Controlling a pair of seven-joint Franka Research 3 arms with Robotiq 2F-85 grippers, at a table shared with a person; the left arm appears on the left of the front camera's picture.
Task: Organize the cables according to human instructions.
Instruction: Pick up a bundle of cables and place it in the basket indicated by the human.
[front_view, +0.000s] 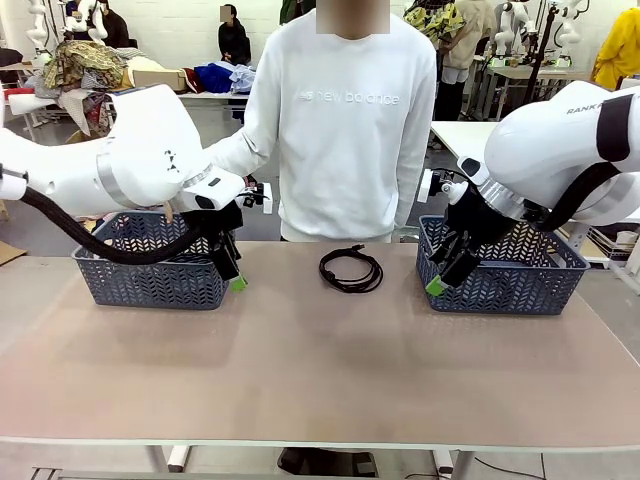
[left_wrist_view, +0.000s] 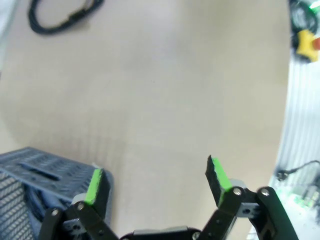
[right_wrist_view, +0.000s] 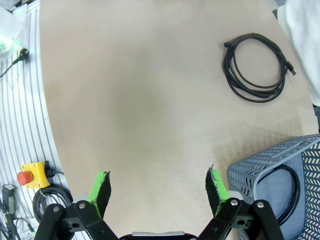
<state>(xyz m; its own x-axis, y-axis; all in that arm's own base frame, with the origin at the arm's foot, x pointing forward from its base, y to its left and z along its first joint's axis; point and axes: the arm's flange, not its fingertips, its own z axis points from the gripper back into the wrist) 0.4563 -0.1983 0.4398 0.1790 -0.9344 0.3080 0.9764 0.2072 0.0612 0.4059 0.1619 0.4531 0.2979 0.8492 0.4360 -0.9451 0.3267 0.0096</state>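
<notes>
One coiled black cable (front_view: 350, 270) lies on the table's far middle, in front of the person; it also appears as a black cable (left_wrist_view: 65, 15) and cable (right_wrist_view: 255, 67) in the wrist views. My left gripper (front_view: 232, 272) hangs open and empty at the front right corner of the left basket (front_view: 150, 262). Its green pads (left_wrist_view: 95, 186) stand wide apart around the left gripper's gap (left_wrist_view: 157, 182). My right gripper (front_view: 445, 275) is open and empty beside the right basket (front_view: 510, 265); in its own view the right gripper (right_wrist_view: 157, 187) holds nothing. Another cable (right_wrist_view: 295, 190) rests inside the right basket (right_wrist_view: 270, 170).
A person in a white sweatshirt (front_view: 345, 120) stands at the far edge, between the two grey-blue baskets. Dark cord (left_wrist_view: 30, 200) shows inside the left basket (left_wrist_view: 35, 167). A yellow stop-button box (right_wrist_view: 32, 175) sits on a ribbed metal surface beyond the table edge. Bare tabletop (front_view: 320, 370) spreads in front.
</notes>
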